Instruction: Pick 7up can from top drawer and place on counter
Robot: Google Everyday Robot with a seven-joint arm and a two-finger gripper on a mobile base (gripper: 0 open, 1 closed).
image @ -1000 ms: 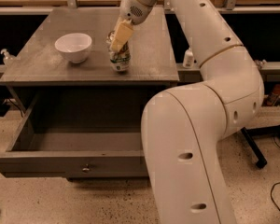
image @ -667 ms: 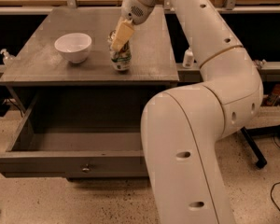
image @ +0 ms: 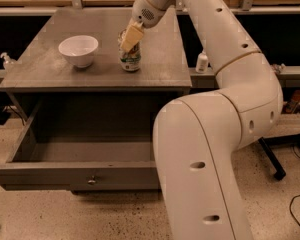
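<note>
My arm (image: 225,49) reaches over the worktop (image: 155,64), above the open top drawer (image: 50,176). Right of the white bowl (image: 78,50), my gripper (image: 130,38) sits at the top of the 7up can (image: 130,61), which stands upright on the worktop. I cannot tell whether I am clasping it.

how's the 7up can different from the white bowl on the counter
The 7up can is narrow, upright and carries a green-and-white label; the white bowl is wide, low and plain. The gripper is at the can's top, while nothing is at the bowl. The bowl's inside is open to view; the can's top is partly covered by the gripper. Both stand on the counter, outside the open top drawer.
</note>
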